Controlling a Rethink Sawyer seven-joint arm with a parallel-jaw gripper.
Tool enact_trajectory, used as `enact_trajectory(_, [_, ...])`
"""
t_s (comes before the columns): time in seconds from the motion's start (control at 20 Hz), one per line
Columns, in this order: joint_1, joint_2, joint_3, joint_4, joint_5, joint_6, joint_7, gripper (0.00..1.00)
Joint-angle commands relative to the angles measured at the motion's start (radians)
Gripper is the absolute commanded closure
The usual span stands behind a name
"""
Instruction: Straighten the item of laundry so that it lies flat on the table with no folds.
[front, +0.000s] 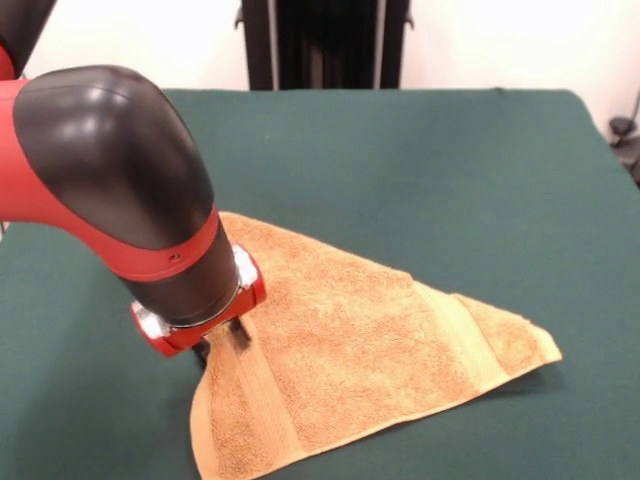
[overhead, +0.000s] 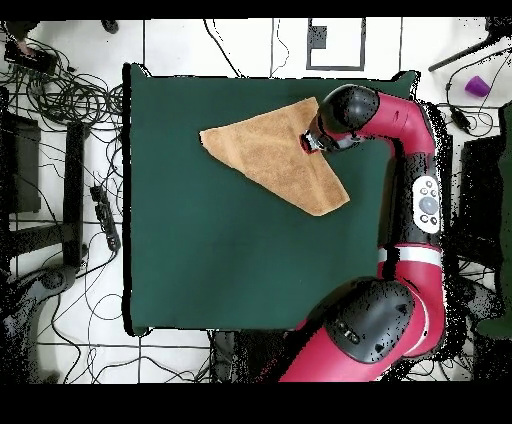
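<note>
The orange-yellow towel (front: 360, 340) lies on the dark green table (front: 420, 170) folded over into a rough triangle, with a woven band showing near the low left corner and another toward the right tip. My gripper (front: 226, 345) is down at the towel's left edge, mostly hidden under the red and black wrist, so its state does not show. In the overhead view the towel (overhead: 265, 150) lies near the table's (overhead: 220, 260) far edge, and the gripper (overhead: 308, 142) is at its right edge, near the top right corner.
The robot's black pedestal (front: 320, 45) stands behind the table's far edge. The arm (overhead: 405, 130) reaches in along the table's right side in the overhead view. Cables (overhead: 70, 90) and a small purple object (overhead: 477, 85) lie on the floor.
</note>
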Motion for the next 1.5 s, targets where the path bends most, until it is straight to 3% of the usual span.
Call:
enact_trajectory(0.05, [0.025, 0.073, -0.017, -0.098, -0.128, -0.076, -0.361, 0.00])
enact_trajectory(0.35, [0.028, 0.100, 0.011, -0.169, -0.168, -0.071, -0.509, 0.00])
enact_trajectory(0.8, [0.054, 0.120, 0.034, -0.274, -0.186, 0.039, -0.547, 0.00])
enact_trajectory(1.1, [0.064, 0.135, 0.078, -0.335, -0.253, 0.002, -0.757, 0.00])
enact_trajectory(1.3, [0.061, 0.143, 0.142, -0.371, -0.305, -0.009, -0.966, 0.00])
enact_trajectory(1.5, [0.076, 0.139, 0.236, -0.435, -0.439, 0.121, -1.080, 0.00])
